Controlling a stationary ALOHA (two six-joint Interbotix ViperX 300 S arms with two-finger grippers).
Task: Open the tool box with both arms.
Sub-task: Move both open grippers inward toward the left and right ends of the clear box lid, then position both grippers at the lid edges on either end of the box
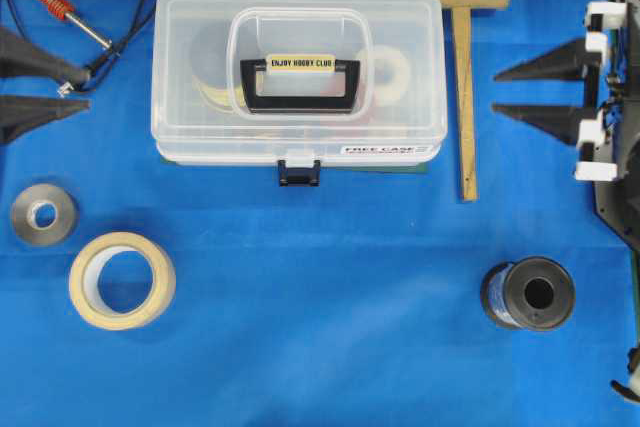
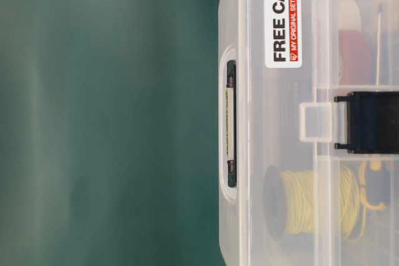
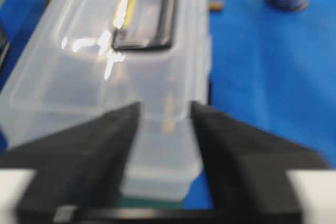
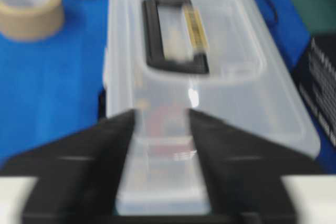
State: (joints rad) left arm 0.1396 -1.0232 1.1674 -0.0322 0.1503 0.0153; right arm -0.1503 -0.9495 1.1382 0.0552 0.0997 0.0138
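Blue cloth (image 1: 300, 347) covers the table in the overhead view, and the tool box (image 1: 200, 67), a clear plastic case with its lid down, lies at upper centre. Its black handle (image 1: 300, 85) lies flat on the lid, and a small dark latch (image 1: 299, 171) sits fastened at the front edge. The left gripper (image 1: 72, 92) is moving at the left edge and the right gripper (image 1: 505, 90) at the right, each with its fingers spread apart, holding nothing, well clear of the case. A wooden mallet (image 1: 464, 67) lies just right of the case, a soldering iron (image 1: 55, 5) at upper left, and a roll of masking tape (image 1: 122, 280) in front.

Table-level view, turned sideways: the case wall fills the right half, showing a "FREE CASE" sticker (image 2: 283, 17) and the latch.

Left wrist view, blurred: two parted black fingers (image 3: 94, 150) frame one short end of the case.

Right wrist view: parted fingers (image 4: 89, 150) frame the other end.
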